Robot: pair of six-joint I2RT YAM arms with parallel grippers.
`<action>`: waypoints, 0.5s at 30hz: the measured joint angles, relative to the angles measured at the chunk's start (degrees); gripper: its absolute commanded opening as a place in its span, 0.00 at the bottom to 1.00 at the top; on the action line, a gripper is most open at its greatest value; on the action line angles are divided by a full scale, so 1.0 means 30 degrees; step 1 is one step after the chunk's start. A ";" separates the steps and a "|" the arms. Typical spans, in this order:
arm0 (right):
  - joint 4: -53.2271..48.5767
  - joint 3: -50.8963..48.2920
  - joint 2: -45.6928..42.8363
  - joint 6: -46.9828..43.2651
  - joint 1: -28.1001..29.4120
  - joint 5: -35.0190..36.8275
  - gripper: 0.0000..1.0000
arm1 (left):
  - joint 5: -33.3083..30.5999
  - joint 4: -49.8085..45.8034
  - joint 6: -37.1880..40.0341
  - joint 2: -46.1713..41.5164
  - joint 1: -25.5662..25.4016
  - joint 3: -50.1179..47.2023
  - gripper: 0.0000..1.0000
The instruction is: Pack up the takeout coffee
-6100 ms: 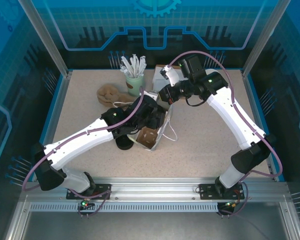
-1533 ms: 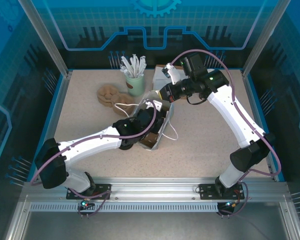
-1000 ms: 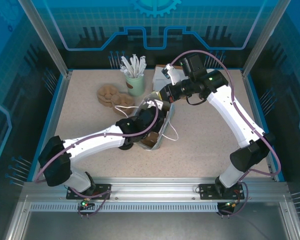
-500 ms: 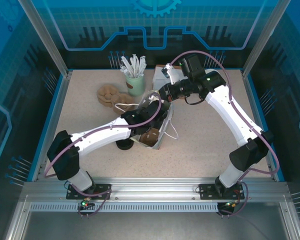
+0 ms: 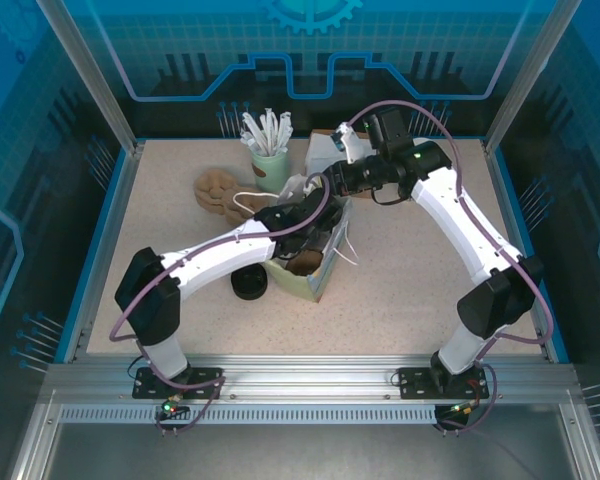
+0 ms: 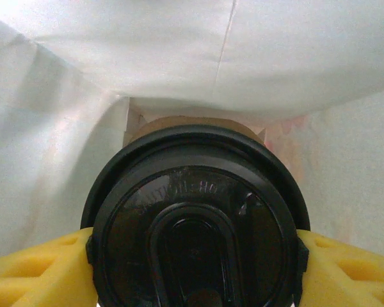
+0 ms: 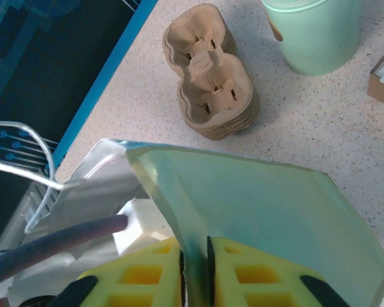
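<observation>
The takeout coffee point(image 6: 195, 224) shows its round black lid from above, deep inside the paper bag's white interior point(image 6: 179, 57). My left gripper point(image 6: 195, 268) is shut on the cup, a yellow finger point(image 6: 45, 272) pressing each side of the lid. From above, the left wrist point(image 5: 292, 215) reaches down into the mouth of the pale green paper bag point(image 5: 315, 280). My right gripper point(image 5: 332, 183) pinches the bag's back rim. In the right wrist view the bag's green wall point(image 7: 262, 211) runs between the fingertips of that gripper point(image 7: 196, 262).
A stack of brown pulp cup carriers point(image 5: 215, 188) lies at the back left beside a green mug of white sticks point(image 5: 270, 165). A squat stack of black lids point(image 5: 248, 284) sits left of the bag. A box point(image 5: 325, 150) stands behind the right gripper.
The left arm has pushed farther back and down into the bag with the cup. The bag now stands more upright, and the black lids beside it are uncovered.
</observation>
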 measured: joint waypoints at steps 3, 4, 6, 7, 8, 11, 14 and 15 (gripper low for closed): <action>0.0248 -0.0138 0.0000 0.0270 -0.0372 -0.0058 0.32 | 0.0372 -0.0401 -0.0007 0.0503 0.0204 0.0503 0.69; 0.0299 -0.0160 0.0000 0.0291 -0.0495 -0.0044 0.34 | 0.0495 -0.0612 -0.0007 0.0670 0.0226 0.0721 0.69; 0.0459 -0.0189 0.0000 0.0459 -0.0801 -0.0007 0.39 | 0.0707 -0.0969 -0.0007 0.1173 0.0240 0.1246 0.69; 0.0532 -0.0219 0.0000 0.0503 -0.0933 0.0007 0.40 | 0.0816 -0.1122 -0.0007 0.1384 0.0240 0.1472 0.69; 0.0583 -0.0248 -0.0022 0.0568 -0.1078 0.0000 0.42 | 0.0925 -0.1246 -0.0007 0.1647 0.0240 0.1698 0.69; 0.0539 -0.0277 -0.0124 0.0845 -0.1501 -0.0058 0.46 | 0.1151 -0.1632 0.0000 0.2237 0.0328 0.2295 0.69; 0.0481 -0.0277 -0.0488 0.1064 -0.2076 -0.0044 0.48 | 0.1428 -0.1974 -0.0007 0.2703 0.0546 0.3045 0.69; 0.0466 -0.0277 -0.0692 0.1137 -0.2324 -0.0022 0.49 | 0.1545 -0.2135 -0.0007 0.2885 0.0634 0.3337 0.69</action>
